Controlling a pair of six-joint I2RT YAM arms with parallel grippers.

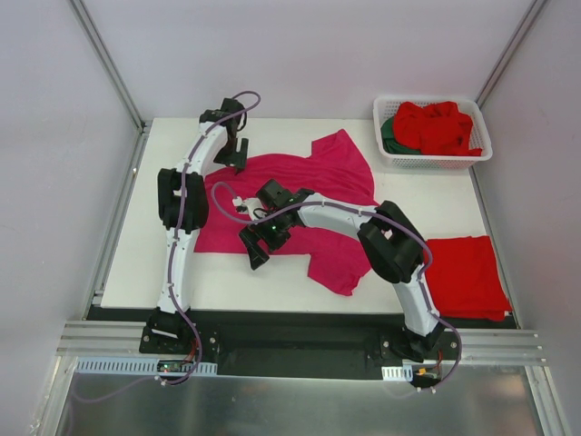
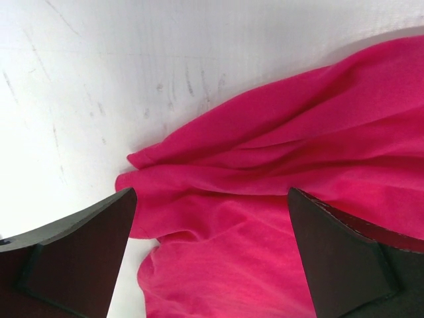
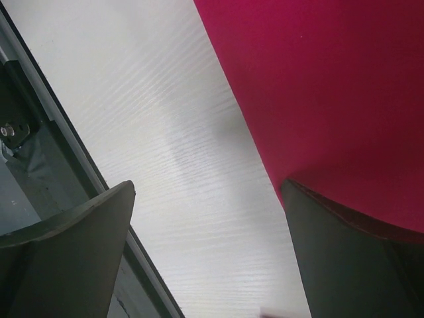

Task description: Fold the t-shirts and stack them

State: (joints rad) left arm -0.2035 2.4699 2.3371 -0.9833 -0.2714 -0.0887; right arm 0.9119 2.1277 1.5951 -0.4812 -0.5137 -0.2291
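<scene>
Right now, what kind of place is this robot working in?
Likely a robotics lab test cell, not a home: a white table, blank panels on aluminium posts, and a metal mounting rail along the near edge.

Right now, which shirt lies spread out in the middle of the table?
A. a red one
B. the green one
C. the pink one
C: the pink shirt covers the middle of the table, while a red shirt lies folded at the right edge and the green shirt sits in the basket.

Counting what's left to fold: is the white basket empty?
No, the basket holds bunched red shirts with a dark green one at its left side.
</scene>
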